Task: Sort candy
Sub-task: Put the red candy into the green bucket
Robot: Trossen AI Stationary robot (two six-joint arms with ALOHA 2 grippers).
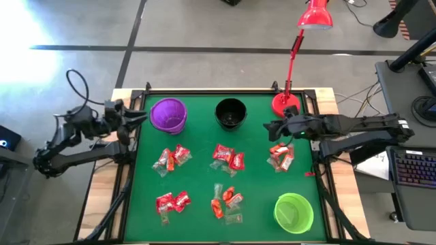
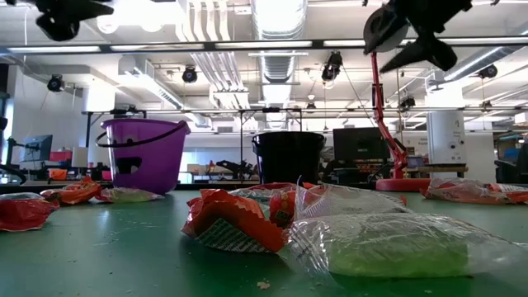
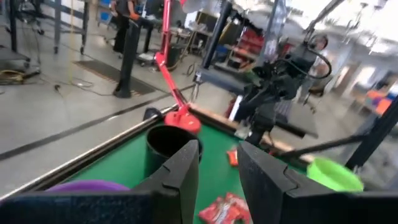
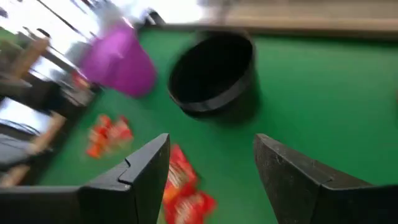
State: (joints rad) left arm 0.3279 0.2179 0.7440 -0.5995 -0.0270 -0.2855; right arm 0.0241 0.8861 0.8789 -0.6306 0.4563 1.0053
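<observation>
Several small heaps of candy lie flat on the green table: red ones (image 1: 171, 159), (image 1: 228, 157), (image 1: 281, 155), (image 1: 172, 202) and an orange-and-clear heap (image 1: 226, 201). At the far side stand a purple cup (image 1: 168, 114) and a black cup (image 1: 230, 113). A green cup (image 1: 293, 212) stands near the front right. My left gripper (image 1: 142, 116) hovers high at the table's left edge beside the purple cup, open and empty (image 3: 217, 152). My right gripper (image 1: 268, 126) hovers above the table right of the black cup, partly open and empty (image 4: 211, 152).
A red desk lamp has its base (image 1: 285, 103) on the far right corner, close behind my right gripper, and its arm rises over the far edge. Bare green felt lies between the heaps. In the low view, crumpled wrappers (image 2: 239, 219) lie close to the front edge.
</observation>
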